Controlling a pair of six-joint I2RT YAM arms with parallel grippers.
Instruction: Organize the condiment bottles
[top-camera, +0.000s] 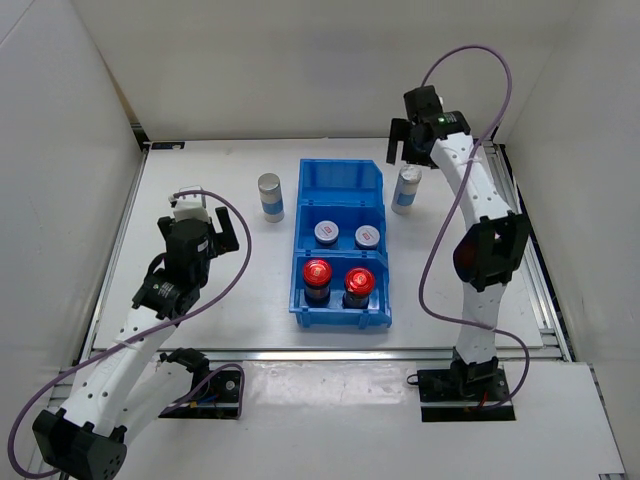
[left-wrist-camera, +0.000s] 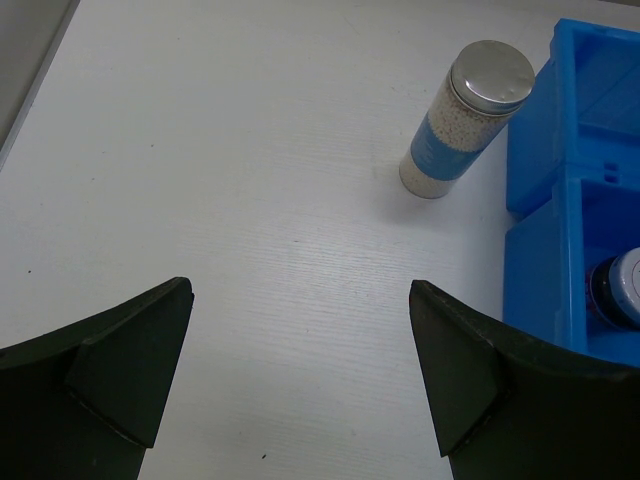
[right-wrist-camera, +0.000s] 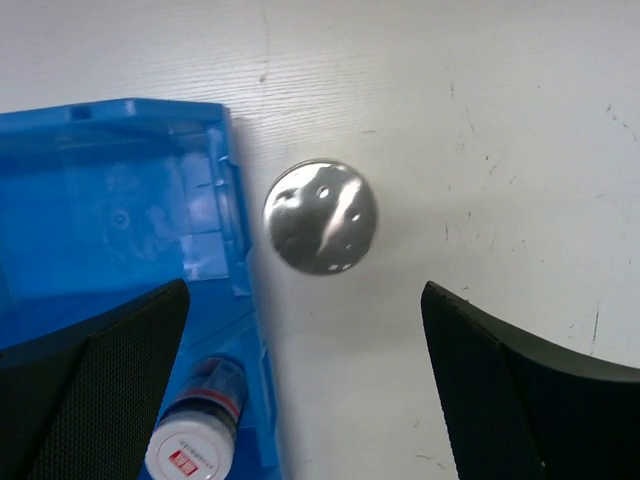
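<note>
Two tall silver-grey cylinders stand upright on the table (top-camera: 200, 160), outside the blue bin (top-camera: 342, 318). The left cylinder (top-camera: 270, 195) is near the bin's left wall, and the right cylinder (top-camera: 406, 188) is just beside its right wall. Four bottles are already binned: two white-lidded jars (top-camera: 327, 233) in the middle compartment and two red-capped jars (top-camera: 317, 278) in the near one. The far compartment holds no bottle and is the likely destination for both cylinders.

Handling, as judged: each cylinder is rigid, smooth-walled and probably light. The left wrist view shows pale granules inside. The tall, narrow shape will tip easily. Grip across the labelled body at mid-height, not on the polished lid (right-wrist-camera: 320, 215), which looks slippery.

The right gripper (top-camera: 412, 148) hovers above the right cylinder. Its jaws are spread wider than the lid and hold nothing. The left gripper (left-wrist-camera: 300, 290) is well apart from the left cylinder, its jaws likewise wide and empty.
</note>
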